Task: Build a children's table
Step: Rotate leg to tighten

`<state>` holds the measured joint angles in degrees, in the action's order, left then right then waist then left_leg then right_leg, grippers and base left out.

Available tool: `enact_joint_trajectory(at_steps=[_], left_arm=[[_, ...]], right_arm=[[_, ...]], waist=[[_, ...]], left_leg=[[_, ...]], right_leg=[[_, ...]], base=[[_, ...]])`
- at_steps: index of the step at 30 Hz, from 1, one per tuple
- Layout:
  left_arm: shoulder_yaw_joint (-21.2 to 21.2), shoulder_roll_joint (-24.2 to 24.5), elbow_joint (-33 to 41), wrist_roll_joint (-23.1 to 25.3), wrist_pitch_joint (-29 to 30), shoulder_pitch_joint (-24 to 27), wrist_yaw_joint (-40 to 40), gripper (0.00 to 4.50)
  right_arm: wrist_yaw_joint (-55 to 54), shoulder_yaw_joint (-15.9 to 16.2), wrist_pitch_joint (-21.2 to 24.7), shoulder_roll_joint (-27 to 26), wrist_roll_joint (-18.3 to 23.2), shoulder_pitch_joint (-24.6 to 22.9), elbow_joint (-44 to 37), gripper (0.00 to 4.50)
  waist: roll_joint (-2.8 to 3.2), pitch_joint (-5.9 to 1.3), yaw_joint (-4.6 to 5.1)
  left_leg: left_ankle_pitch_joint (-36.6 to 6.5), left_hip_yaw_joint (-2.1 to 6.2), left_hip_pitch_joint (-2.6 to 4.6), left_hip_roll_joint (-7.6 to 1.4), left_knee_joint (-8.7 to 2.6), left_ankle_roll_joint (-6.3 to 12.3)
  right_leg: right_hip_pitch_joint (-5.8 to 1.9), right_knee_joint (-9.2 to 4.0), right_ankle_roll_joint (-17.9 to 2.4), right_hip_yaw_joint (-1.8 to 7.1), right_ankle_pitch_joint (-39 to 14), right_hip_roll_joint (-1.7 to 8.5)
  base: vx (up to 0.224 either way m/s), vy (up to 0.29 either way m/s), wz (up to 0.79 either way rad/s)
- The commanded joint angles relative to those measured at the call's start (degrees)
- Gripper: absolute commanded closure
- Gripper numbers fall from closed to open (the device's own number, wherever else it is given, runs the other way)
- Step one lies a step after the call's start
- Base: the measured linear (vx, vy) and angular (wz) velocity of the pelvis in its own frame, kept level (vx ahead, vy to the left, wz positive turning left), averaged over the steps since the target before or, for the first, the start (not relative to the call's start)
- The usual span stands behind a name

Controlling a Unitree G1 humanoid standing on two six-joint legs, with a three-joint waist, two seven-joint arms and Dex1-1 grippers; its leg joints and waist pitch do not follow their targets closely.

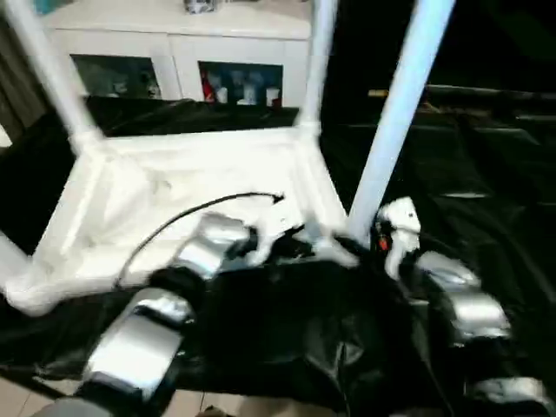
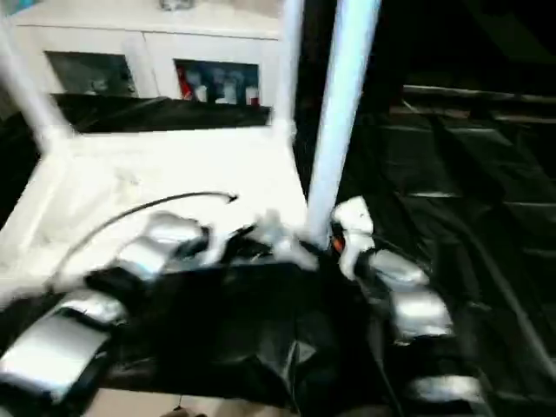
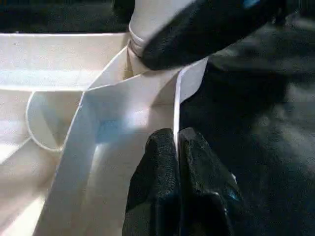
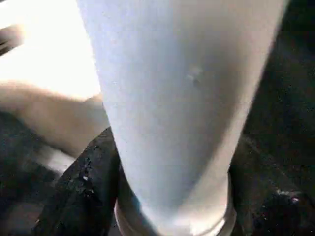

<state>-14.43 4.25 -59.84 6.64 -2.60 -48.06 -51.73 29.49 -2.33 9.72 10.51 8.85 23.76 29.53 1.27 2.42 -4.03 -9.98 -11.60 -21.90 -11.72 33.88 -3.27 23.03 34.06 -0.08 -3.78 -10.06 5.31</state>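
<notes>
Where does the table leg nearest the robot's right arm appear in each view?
Left eye view: the leg slants up, right of centre.
Right eye view: the leg rises just right of centre.
Left wrist view: the leg's base at the top edge.
Right wrist view: the leg up close, centre.
Shared landmark: the tabletop corner holding its base.

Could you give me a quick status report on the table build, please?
Left claw shut on tabletop rim. Right claw around near-corner leg, standing in its socket. Nothing in the way.
</notes>
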Motion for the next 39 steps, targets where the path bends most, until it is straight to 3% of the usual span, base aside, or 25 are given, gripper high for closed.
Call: enact_joint_trajectory(at_steps=[1, 2, 3, 4, 6, 7, 10, 11, 12, 16, 18, 23, 28, 33, 39], left_arm=[[1.44, -2.38, 0.12, -0.44, 0.86, -1.69, 5.89, 4.50], [1.52, -3.27, -0.33, -0.41, 1.15, -1.94, 7.17, 4.50], [1.56, -3.83, -0.65, -0.43, 1.29, -2.10, 7.89, 4.50], [1.60, -4.90, -1.36, -0.48, 1.22, -2.44, 8.77, 4.50], [1.67, -6.23, -2.43, -0.46, 0.80, -2.95, 9.48, 4.50], [1.68, -6.38, -2.68, -0.39, 0.46, -3.11, 9.33, 4.50], [1.54, -5.74, -2.88, -0.25, -0.19, -3.31, 8.62, 4.50], [1.37, -5.16, -2.73, -0.23, -0.59, -3.26, 7.88, 4.50], [1.29, -4.49, -2.41, -0.42, -0.82, -3.09, 6.56, 4.50], [0.90, -1.73, -0.88, -1.17, -2.30, -2.10, -1.09, 4.50], [0.46, -0.17, 0.22, -1.66, -2.44, -1.31, -6.23, 4.50], [-1.42, 4.28, 2.64, -1.96, -5.12, 0.75, -16.57, 4.50], [-2.23, 8.49, 5.87, -2.99, -5.20, 3.14, -26.82, 4.50], [-1.91, 9.92, 7.87, -3.88, -4.73, 4.00, -29.03, 4.50], [-1.69, 9.93, 8.86, -4.10, -4.57, 4.37, -28.54, 4.50]], right_arm=[[-4.53, 0.78, 3.54, -2.50, 0.67, -0.91, 3.68, 1.84], [-6.40, 0.20, 3.82, -3.69, 0.87, -0.31, 4.49, 1.84], [-7.44, -0.15, 4.08, -4.44, 1.04, 0.06, 4.98, 1.84], [-7.37, 1.50, 3.17, -5.54, -0.41, 0.44, 5.00, 1.84], [-6.37, 4.17, 1.49, -6.91, -2.67, 0.87, 4.59, 1.84], [-5.68, 4.90, 0.32, -7.05, -3.39, 1.05, 4.27, 1.28], [-4.19, 4.89, -0.88, -6.63, -3.03, 1.61, 3.84, 1.08], [-3.04, 4.99, -1.43, -5.97, -2.72, 1.92, 3.72, 1.08], [-1.21, 5.84, -2.54, -4.61, -3.22, 1.99, 3.24, 0.78], [10.93, 7.83, -3.58, 0.86, -2.16, 0.90, -0.47, 0.78], [17.42, 8.96, -4.07, 4.00, -1.69, -0.19, -2.49, 0.78], [29.80, 10.56, -3.01, 11.16, 0.59, -2.68, -7.12, 0.78], [38.02, 11.79, -1.08, 16.20, 1.74, -3.68, -9.43, 0.78], [39.17, 11.35, -0.88, 15.89, 2.80, -3.29, -9.73, 0.78], [39.38, 12.05, -0.47, 15.25, 2.91, -3.27, -9.74, 1.13]], waist=[[-0.68, -3.28, 0.30], [0.10, -3.28, 0.52], [-0.32, -3.26, 0.92], [-0.05, -3.27, 0.84], [-0.20, -3.20, 1.01], [-0.22, -3.19, 1.03], [-0.13, -3.24, 1.01], [-0.21, -3.25, 1.03], [-0.22, -3.24, 1.02], [-0.56, -3.30, 0.89], [-0.74, -3.50, 0.56], [-0.44, -3.73, 0.16], [-0.43, -3.50, -0.08], [-0.51, -3.37, -0.57], [-0.59, -3.58, -1.08]], left_leg=[[-16.33, 1.25, 1.50, -1.44, -4.56, 0.05], [-16.36, 1.29, 1.38, -1.37, -4.52, 0.27], [-16.70, 1.14, 1.29, -1.29, -4.47, 0.64], [-16.92, 1.19, 1.43, -1.26, -4.47, 0.70], [-17.56, 1.18, 1.27, -1.12, -4.47, 0.99], [-17.73, 1.21, 1.27, -1.12, -4.47, 0.97], [-17.75, 1.30, 1.28, -1.29, -4.60, 1.27], [-17.88, 1.36, 1.27, -1.35, -4.65, 1.40], [-17.94, 1.34, 1.28, -1.41, -4.66, 1.51], [-16.44, 1.13, 1.01, -1.27, -4.38, 3.05], [-13.47, 1.04, 0.65, -1.31, -4.08, 4.62], [-10.22, 0.83, 0.63, -1.79, -3.72, 6.79], [-12.01, 0.77, 0.83, -2.00, -3.87, 6.37], [-14.37, 0.76, 1.27, -2.21, -4.20, 4.06], [-11.86, 0.74, 1.13, -2.06, -4.03, 4.05]], right_leg=[[-1.98, -5.03, -10.38, 1.95, -20.09, 3.20], [-2.11, -5.02, -10.48, 1.99, -19.27, 3.22], [-2.06, -5.16, -10.44, 1.97, -18.41, 2.97], [-2.06, -5.20, -10.47, 1.95, -18.52, 3.01], [-2.13, -5.46, -9.91, 1.88, -19.78, 3.02], [-2.11, -5.49, -9.69, 1.86, -20.34, 3.06], [-2.19, -5.39, -9.90, 1.92, -19.54, 3.04], [-2.24, -5.28, -10.13, 1.90, -19.15, 3.07], [-2.20, -5.28, -10.36, 1.91, -18.79, 3.09], [-2.58, -5.13, -10.95, 1.95, -16.71, 3.17], [-3.01, -4.67, -11.36, 2.00, -13.76, 3.20], [-2.97, -3.54, -15.00, 1.79, -5.63, 2.92], [-2.93, -3.61, -15.85, 1.88, -7.83, 3.08], [-2.51, -3.97, -14.92, 2.04, -12.16, 3.19], [-2.64, -3.54, -14.76, 2.08, -9.40, 3.18]], base=[[0.000, 0.000, 0.00], [0.000, 0.000, 0.00], [0.000, 0.000, 0.00], [0.000, 0.000, 0.00], [0.000, 0.000, 0.00], [0.000, 0.000, 0.00], [0.000, 0.000, 0.00], [0.000, 0.000, 0.00], [0.000, 0.000, 0.00], [0.000, 0.000, 0.00], [0.000, 0.000, 0.00], [0.000, 0.000, 0.00], [0.000, 0.000, 0.00], [0.000, 0.000, 0.00], [0.000, 0.000, 0.00]])
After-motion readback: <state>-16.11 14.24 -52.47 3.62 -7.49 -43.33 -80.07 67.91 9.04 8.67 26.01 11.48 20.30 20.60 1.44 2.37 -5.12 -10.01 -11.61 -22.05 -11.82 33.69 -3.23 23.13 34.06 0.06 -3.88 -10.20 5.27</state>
